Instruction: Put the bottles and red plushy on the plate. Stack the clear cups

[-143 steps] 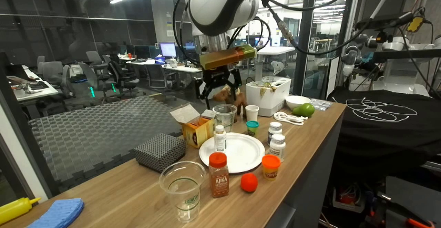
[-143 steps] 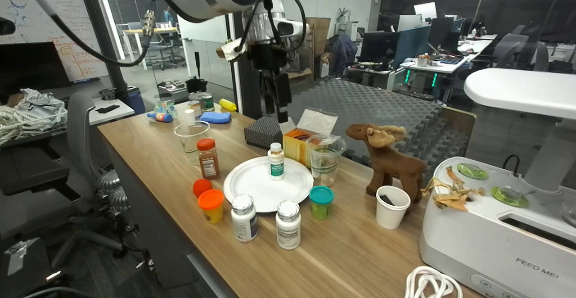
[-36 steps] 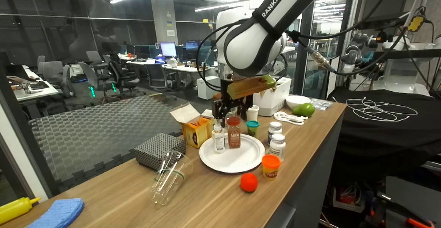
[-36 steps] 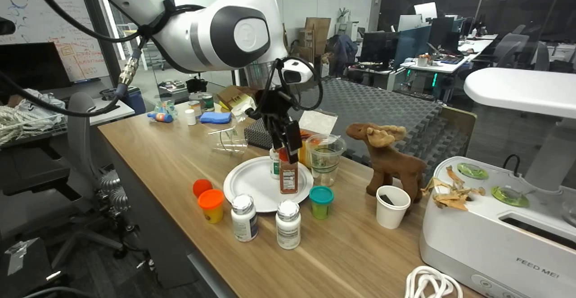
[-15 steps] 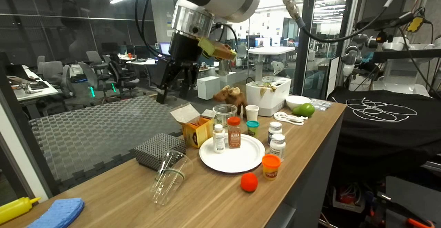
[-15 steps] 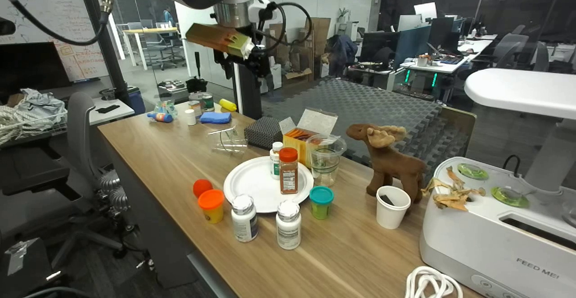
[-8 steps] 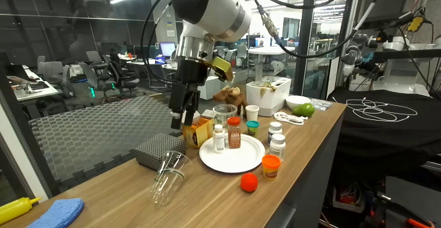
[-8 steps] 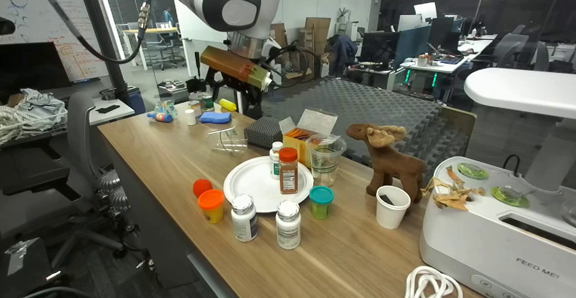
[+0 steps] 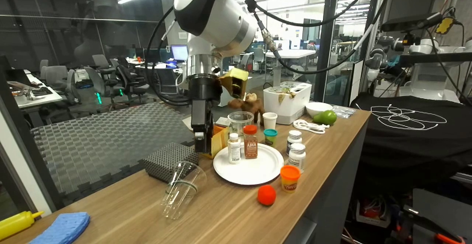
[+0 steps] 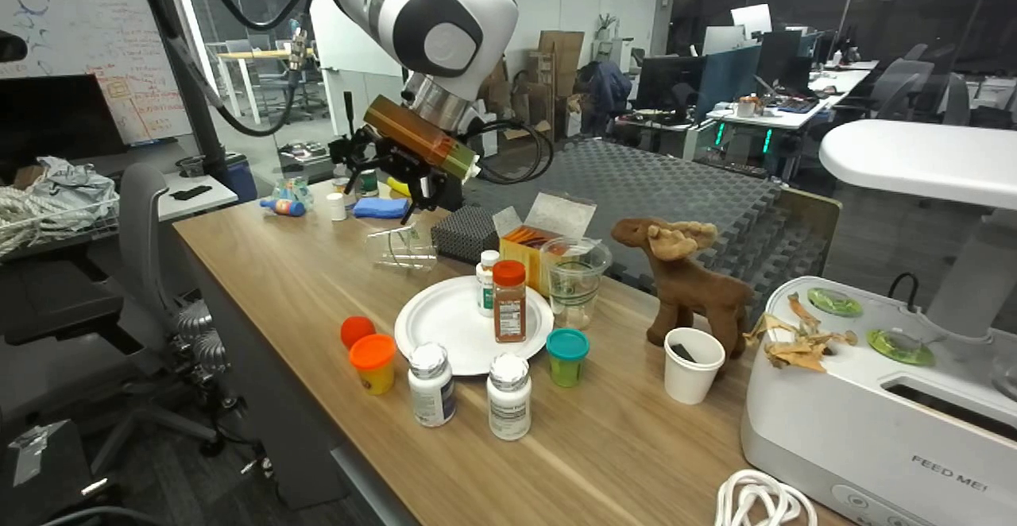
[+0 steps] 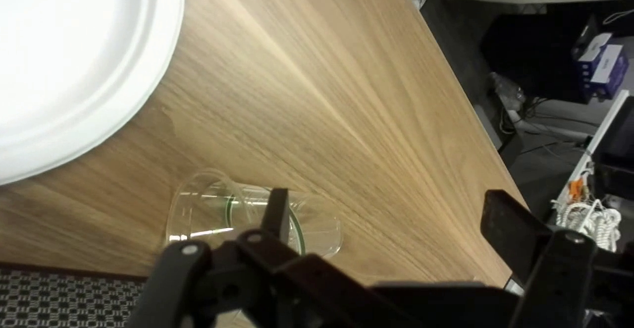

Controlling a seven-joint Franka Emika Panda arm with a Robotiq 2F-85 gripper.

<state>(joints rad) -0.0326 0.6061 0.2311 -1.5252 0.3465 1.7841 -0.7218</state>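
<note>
I record the gripper wide above the table. In an exterior view, one clear cup lies sideways left of the plate; an upright cup stands beyond. On the plate: amber bottle, white bottle. Right: two capped bottles. Near side: red plushy.

In the wrist view, the gripper stood spread above the wooden table. A clear cup lay on its side (the gripper hid part of it). A white plate filled the upper left; a dark patterned box showed lower left.
</note>
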